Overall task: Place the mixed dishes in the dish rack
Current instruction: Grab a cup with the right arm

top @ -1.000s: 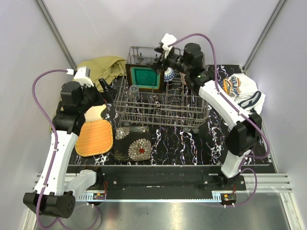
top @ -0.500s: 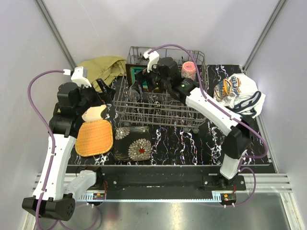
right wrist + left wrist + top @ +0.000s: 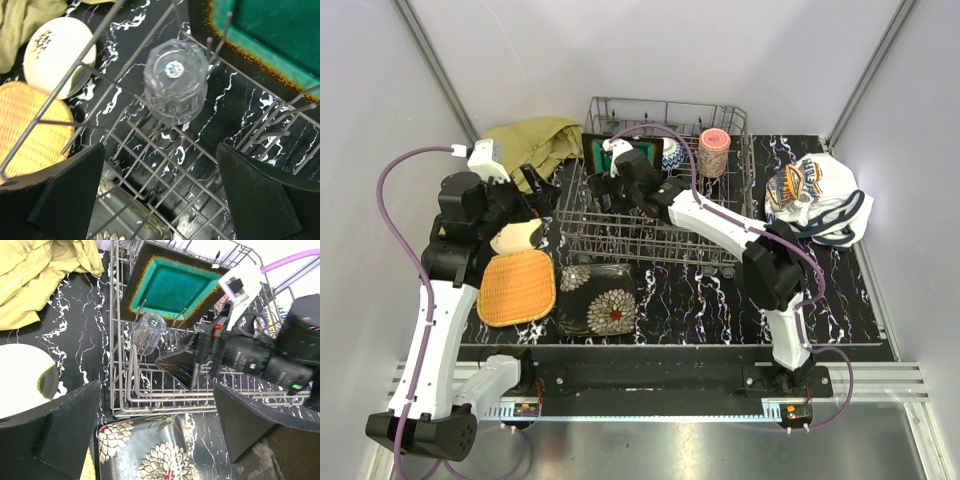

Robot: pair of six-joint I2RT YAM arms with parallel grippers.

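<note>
My right arm (image 3: 720, 215) has swung from the rack's far side toward its middle. The clear glass (image 3: 176, 80) sits among the tines at the left of the dish rack (image 3: 720, 238), just in front of the leaning teal plate (image 3: 175, 287). My right fingers (image 3: 65, 195) hang spread above it, holding nothing. My left fingers (image 3: 60, 425), also spread and empty, hover left of the rack over the counter (image 3: 720, 300), near the cream plate (image 3: 20, 375).

The dish rack (image 3: 720, 235) sits far-centre on the desk (image 3: 700, 300). In it: leaning plate (image 3: 175, 287) far left, glass (image 3: 176, 80) just nearer, bowl (image 3: 672, 155) then cup (image 3: 713, 152) rightward. Left of it, far to near: cloth (image 3: 530, 140), round plate (image 3: 20, 375), square plate (image 3: 517, 287). Another plate lies before it; second cloth (image 3: 815, 195) right.
</note>
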